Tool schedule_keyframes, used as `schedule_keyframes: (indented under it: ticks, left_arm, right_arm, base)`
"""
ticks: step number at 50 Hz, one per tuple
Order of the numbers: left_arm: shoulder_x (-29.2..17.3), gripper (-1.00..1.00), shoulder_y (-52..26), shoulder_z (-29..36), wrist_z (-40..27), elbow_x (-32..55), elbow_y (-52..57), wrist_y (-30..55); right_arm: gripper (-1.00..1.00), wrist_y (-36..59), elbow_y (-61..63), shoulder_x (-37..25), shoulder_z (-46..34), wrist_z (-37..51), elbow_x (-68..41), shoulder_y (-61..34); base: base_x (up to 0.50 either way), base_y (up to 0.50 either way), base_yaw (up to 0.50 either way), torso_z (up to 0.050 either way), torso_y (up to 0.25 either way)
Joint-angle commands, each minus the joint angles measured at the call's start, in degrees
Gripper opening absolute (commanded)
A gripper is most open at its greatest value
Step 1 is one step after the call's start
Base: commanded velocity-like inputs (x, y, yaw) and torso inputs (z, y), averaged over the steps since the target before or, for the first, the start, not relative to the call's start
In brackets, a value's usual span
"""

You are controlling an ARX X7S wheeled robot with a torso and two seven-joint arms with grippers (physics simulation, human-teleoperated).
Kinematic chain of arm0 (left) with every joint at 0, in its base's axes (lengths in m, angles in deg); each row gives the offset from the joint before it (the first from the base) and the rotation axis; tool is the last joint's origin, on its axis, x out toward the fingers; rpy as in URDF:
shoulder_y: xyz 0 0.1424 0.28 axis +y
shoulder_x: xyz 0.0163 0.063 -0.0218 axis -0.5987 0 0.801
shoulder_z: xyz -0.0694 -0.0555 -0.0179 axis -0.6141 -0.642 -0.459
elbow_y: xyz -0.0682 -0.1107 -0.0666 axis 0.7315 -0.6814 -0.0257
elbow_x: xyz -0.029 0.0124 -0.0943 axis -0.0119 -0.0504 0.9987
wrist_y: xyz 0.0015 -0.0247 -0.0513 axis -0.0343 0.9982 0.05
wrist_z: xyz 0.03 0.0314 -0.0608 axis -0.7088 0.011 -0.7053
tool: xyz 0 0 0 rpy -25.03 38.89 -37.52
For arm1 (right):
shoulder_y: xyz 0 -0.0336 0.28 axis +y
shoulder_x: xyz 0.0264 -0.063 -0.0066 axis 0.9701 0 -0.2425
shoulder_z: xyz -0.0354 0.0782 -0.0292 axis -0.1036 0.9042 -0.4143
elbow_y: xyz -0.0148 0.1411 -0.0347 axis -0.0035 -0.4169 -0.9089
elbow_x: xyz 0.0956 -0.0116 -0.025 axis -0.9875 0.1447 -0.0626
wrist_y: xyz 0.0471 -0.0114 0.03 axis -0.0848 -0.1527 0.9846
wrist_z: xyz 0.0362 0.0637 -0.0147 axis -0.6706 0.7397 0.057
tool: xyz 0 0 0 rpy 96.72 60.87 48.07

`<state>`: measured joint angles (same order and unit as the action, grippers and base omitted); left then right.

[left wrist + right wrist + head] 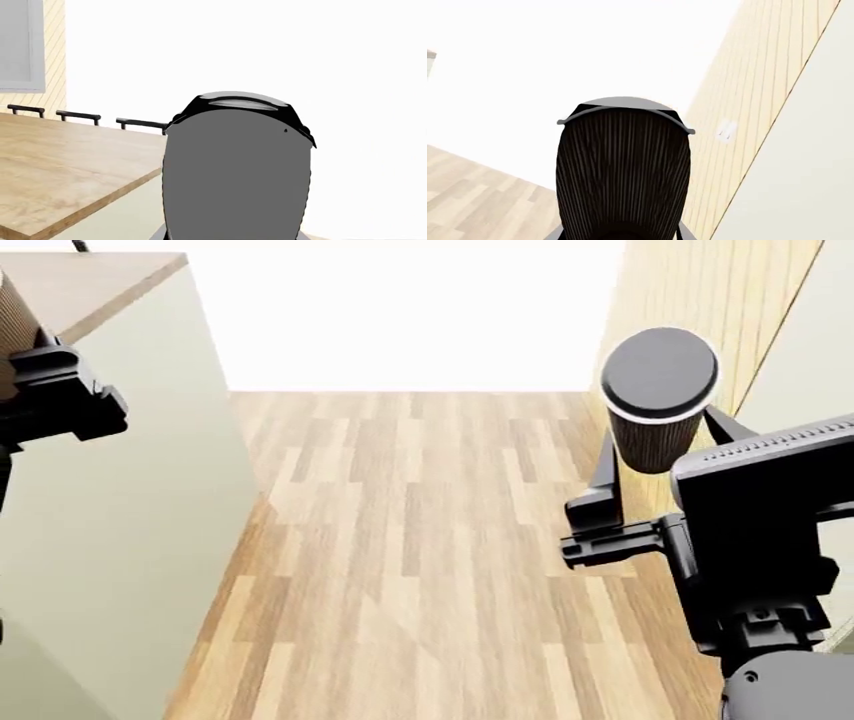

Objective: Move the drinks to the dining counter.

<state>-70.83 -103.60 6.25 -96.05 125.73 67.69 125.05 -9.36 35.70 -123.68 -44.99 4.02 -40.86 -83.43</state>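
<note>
Head view: the right claw (627, 502) is raised at the right side, and it is closed on the ribbed grey-brown lidded cup (655, 430). The cup stands upright in it, its round grey lid toward the camera. Behind this cup is a wall of pale wood panels (694, 300), and below lies the wood-plank floor (427, 570). The floor between the two arms is open.

At the left edge, the left claw (54, 390) shows only as a black block, just beside the sage-green side (134, 490) of the dining counter. A ribbed brown shape at the top left corner is cut by the edge of the picture, and it is the coffee cup in the left claw.

In the left wrist view, the coffee cup (237, 170) with its black lid fills the middle and looks grey from this close. It hides the claw fingers, so how wide they stand cannot be told. Beside the cup is the light wood surface (67, 170) of the dining counter, and the cup seems off its edge. Behind the surface, the black backs of chairs (79, 116) stand in a row.

In the right wrist view, the ribbed cup (624, 175) is dark and very near, and it covers the fingers.
</note>
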Motion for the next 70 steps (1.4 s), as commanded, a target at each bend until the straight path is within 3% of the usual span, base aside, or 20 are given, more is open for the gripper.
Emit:
schedule_keyframes:
  ticks: [1, 27, 70]
  left_arm:
    - [-0.3, -1.00, 0.2, 1.0, 0.0, -0.3, -0.2, -1.5]
    - [-0.5, -1.00, 1.8, 4.0, 2.3, -4.1, -0.7, -4.2]
    - [-2.2, -1.00, 1.2, 5.2, 0.4, -1.7, -0.9, -5.8]
  right_arm:
    - [-1.00, 2.4, -0.6, 1.0, 0.0, 0.7, 1.0, -0.7]
    - [-1.00, 4.2, -1.2, 0.6, -0.9, 2.9, 1.7, 0.2]
    - [-1.00, 4.8, -0.8, 0.6, -0.8, 2.8, 1.6, 0.4]
  base:
    - [0.16, 0.50, 0.00, 0.000, 0.000]
    - [0.17, 0.50, 0.00, 0.000, 0.001]
    - [0.16, 0.50, 0.00, 0.000, 0.001]
